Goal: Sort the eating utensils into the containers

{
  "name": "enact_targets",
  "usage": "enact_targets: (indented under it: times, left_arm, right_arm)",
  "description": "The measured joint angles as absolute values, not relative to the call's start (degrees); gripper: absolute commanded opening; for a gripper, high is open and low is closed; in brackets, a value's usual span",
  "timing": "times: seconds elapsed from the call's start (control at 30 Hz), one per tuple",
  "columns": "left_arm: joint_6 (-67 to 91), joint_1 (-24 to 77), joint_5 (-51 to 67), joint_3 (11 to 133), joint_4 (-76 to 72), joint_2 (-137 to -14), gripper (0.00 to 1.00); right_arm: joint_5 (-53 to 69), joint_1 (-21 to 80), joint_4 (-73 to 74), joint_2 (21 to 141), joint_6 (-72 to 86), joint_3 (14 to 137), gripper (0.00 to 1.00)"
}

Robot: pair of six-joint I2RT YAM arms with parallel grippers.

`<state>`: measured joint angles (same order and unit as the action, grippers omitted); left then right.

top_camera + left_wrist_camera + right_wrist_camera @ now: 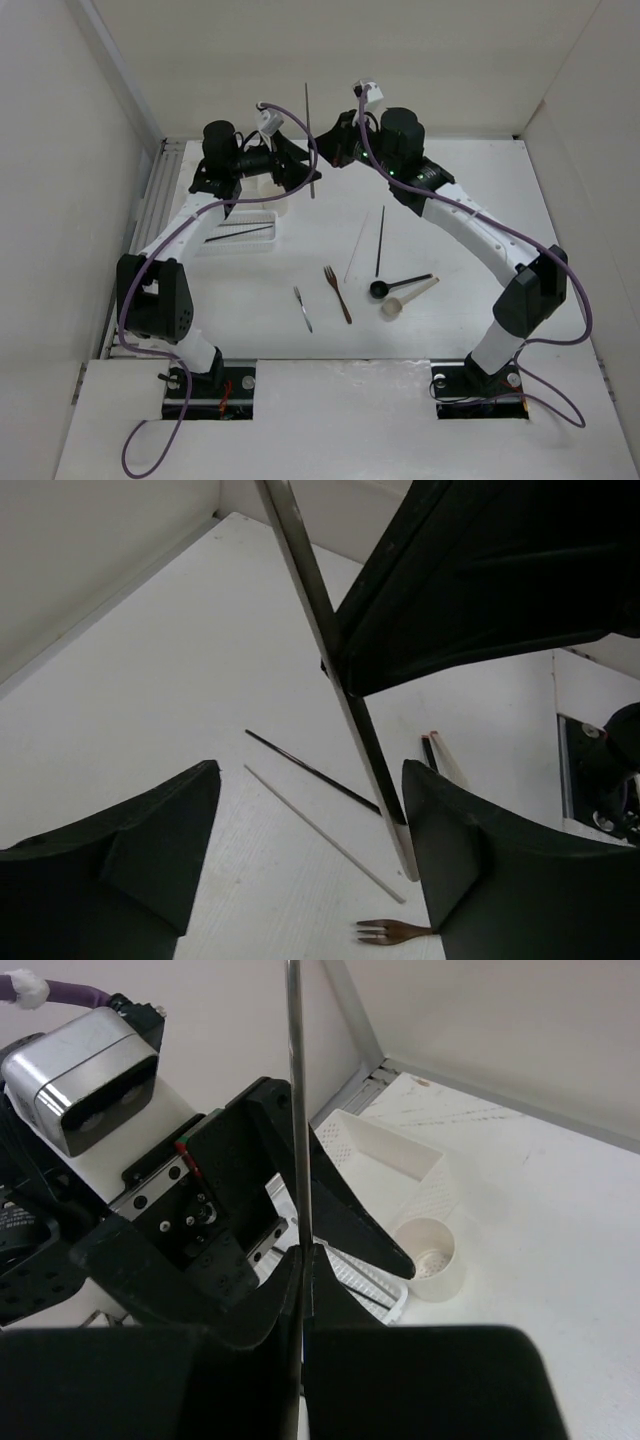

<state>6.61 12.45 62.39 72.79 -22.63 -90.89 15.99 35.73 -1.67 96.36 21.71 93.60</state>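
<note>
A metallic chopstick stands nearly upright in the air above the far part of the white table. The right fingers are clamped on it partway along its length, one on each side, so most of the stick rises above them. Its lower end reaches down between the left fingers, which are spread wide and grasp nothing. In the left wrist view the end lies close against one of them, though contact cannot be told.

Beneath and beside the left arm sit a shallow slotted tray with thin chopsticks lying in it, a short round cup and a plain rectangular box.

On the table nearer the arm bases lie a dark chopstick and a pale chopstick side by side. Nearer still are a brown fork, a smaller grey fork, a black spoon and a beige spoon, the two spoons just beside each other
</note>
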Motion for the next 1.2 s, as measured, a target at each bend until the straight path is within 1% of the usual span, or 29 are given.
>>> enact_targets:
  times: [0.03,0.13,0.17,0.37,0.4,0.43,0.47,0.53,0.67,0.87,1.03,1.2]
  left_arm:
    - [6.8,12.5,62.2,72.8,-23.0,-91.1,0.51]
    - [7.8,12.8,62.0,72.8,-23.5,-91.2,0.16]
    - [8.0,12.8,62.1,72.8,-23.7,-91.2,0.0]
    - [6.6,12.8,61.9,73.0,-22.1,-91.3,0.0]
    - [4.8,12.5,61.6,73.5,-20.0,-91.3,0.0]
    - [2.7,12.3,61.3,74.2,-17.3,-91.3,0.0]
    - [-0.3,12.0,60.7,75.2,-14.1,-91.3,0.0]
    - [-10.3,10.5,57.5,76.9,-6.2,-91.3,0.0]
    - [-36.3,3.0,48.9,76.5,9.4,-90.6,0.0]
    - [-69.6,-9.4,38.5,68.8,23.7,-89.3,0.0]
    - [-85.6,-10.4,34.1,63.2,27.7,-89.3,0.0]
    - [-93.5,-9.9,30.7,62.3,27.6,-89.4,0.0]
  right_arm:
    - [16.1,35.7,-1.7,96.4,21.8,93.6,0.0]
    - [16.3,35.7,-2.0,96.5,21.8,93.6,0.0]
    - [16.3,35.7,-2.1,96.5,21.8,93.6,0.0]
    - [16.0,35.7,-2.7,97.3,21.8,93.6,0.01]
    - [16.3,35.6,-2.6,97.5,21.8,93.6,0.09]
    - [16.8,35.4,-2.6,97.7,21.8,93.5,0.29]
    - [17.6,35.0,-3.0,97.8,22.2,93.2,0.37]
    - [19.7,34.1,-3.3,97.6,22.3,91.9,0.47]
    - [22.0,30.4,-3.3,94.6,22.5,86.0,0.49]
    - [20.9,23.3,-2.7,87.3,21.8,78.8,0.49]
    - [20.3,22.4,-3.5,84.2,21.0,78.5,0.49]
    - [20.3,22.5,-3.3,84.1,20.5,78.5,0.49]
